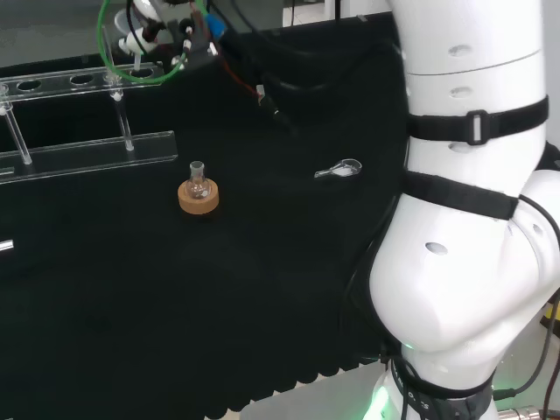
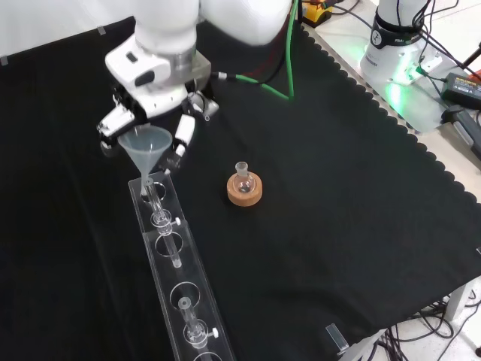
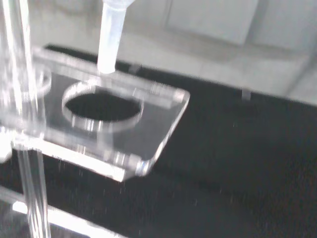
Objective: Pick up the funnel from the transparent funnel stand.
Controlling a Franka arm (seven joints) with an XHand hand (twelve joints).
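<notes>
— Though the arm's white links (image 1: 464,219) cover most of the right of the head view, can you make out the hand?

— In the front view, yes. The hand (image 2: 154,113) comes in at the top left, and its fingers are curled around the funnel (image 2: 146,147), one on each side of the wide cone. The cone is in plain sight in front of the palm.

— Where is the funnel, then?

— At the far end of the transparent funnel stand (image 2: 192,282), which runs from the hand down toward the near edge of the black cloth (image 2: 338,210). The funnel's stem points down at the stand's last hole. In the wrist view the stem (image 3: 110,42) ends just above the clear plate, beside the round hole (image 3: 101,106); it seems to be lifted clear, though the glass makes that hard to judge.

— Anything else around?

— The stand's near end is cut off by the front view's bottom edge. To the right of it in that view, well apart, a small flask (image 2: 242,178) sits upright on a cork ring (image 2: 245,192). In the head view a small clear scoop-like piece (image 1: 341,170) lies on the cloth right of the flask.
</notes>
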